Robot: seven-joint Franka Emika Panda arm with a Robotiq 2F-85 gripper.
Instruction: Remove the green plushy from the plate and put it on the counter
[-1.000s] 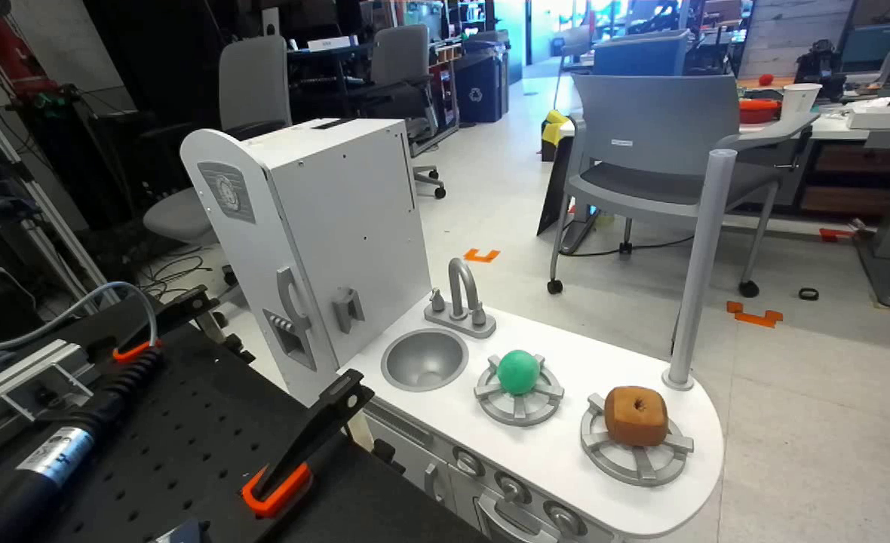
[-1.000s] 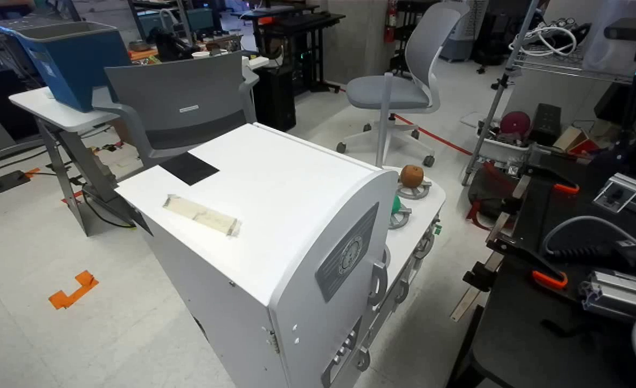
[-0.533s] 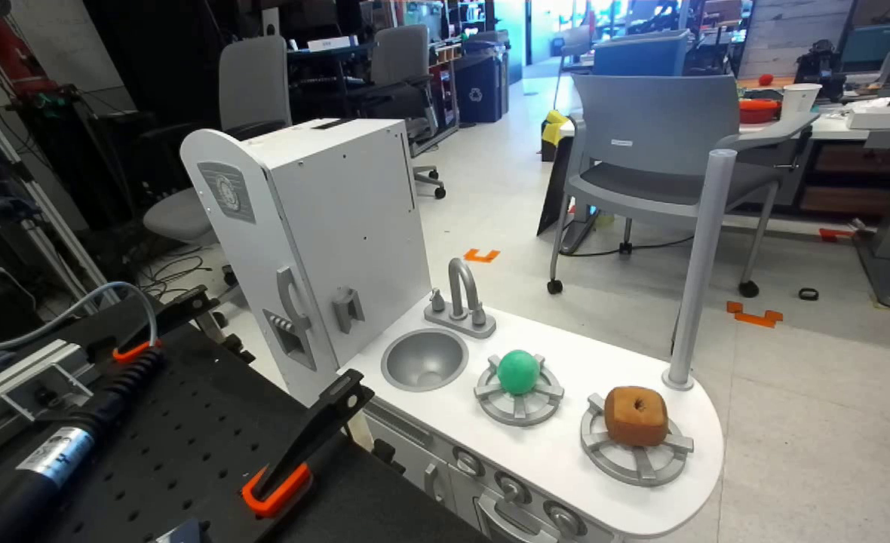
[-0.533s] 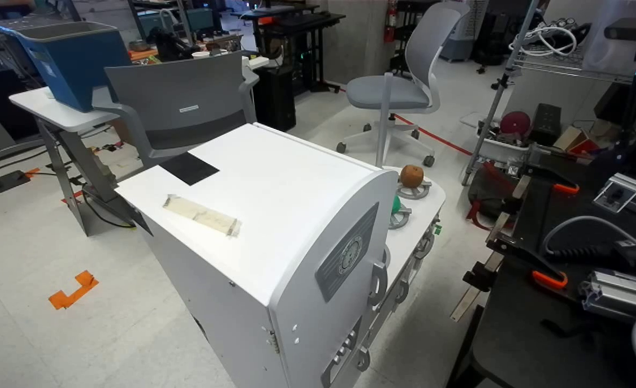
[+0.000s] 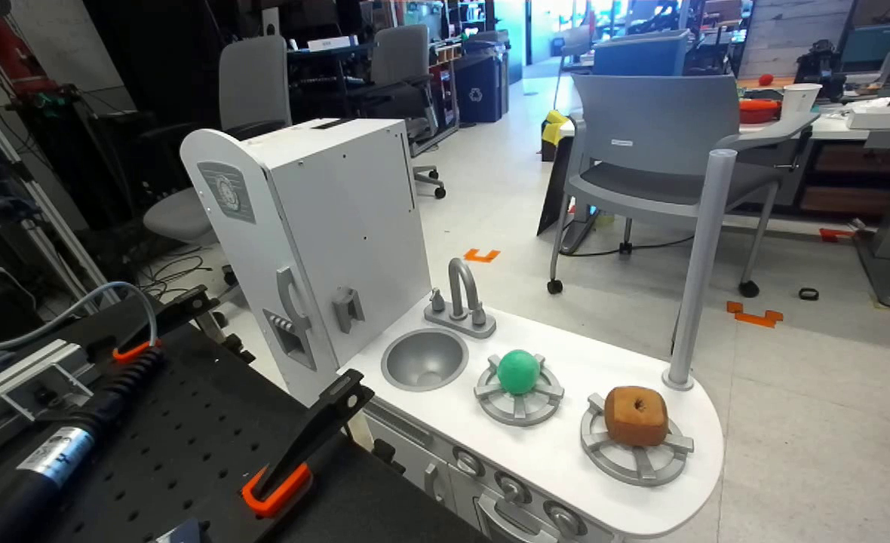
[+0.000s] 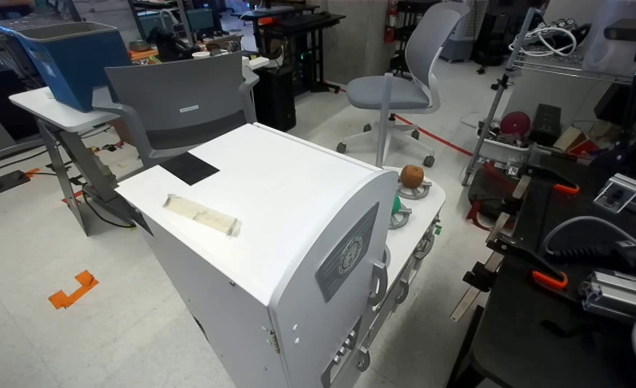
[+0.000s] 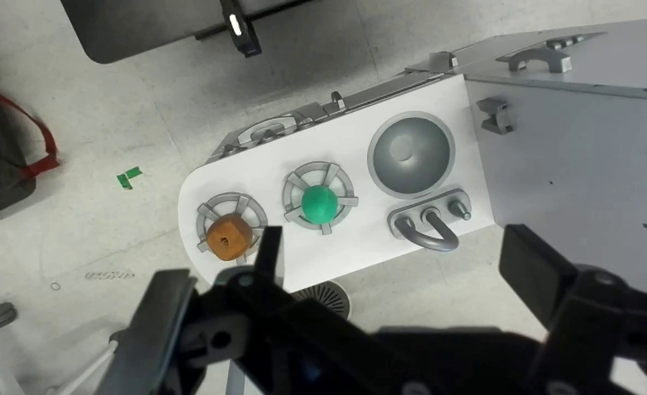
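Green and round, your plushy (image 7: 319,203) sits on a grey burner (image 7: 347,201) about midway between the front and rear edges of the white bench (image 7: 351,247), with the sink (image 5: 425,360) beside it toward the tall cabinet (image 5: 354,219) and another burner (image 5: 644,464), bearing a brown plush toy (image 5: 636,416), toward the rounded end. Your tool (image 7: 395,241) has its fingers (image 7: 537,274) spread wide apart, with nothing in its grasp. Along the rear edge you have the faucet (image 5: 456,298) near the cabinet corner and an upright post (image 5: 701,264) near the rounded corner.
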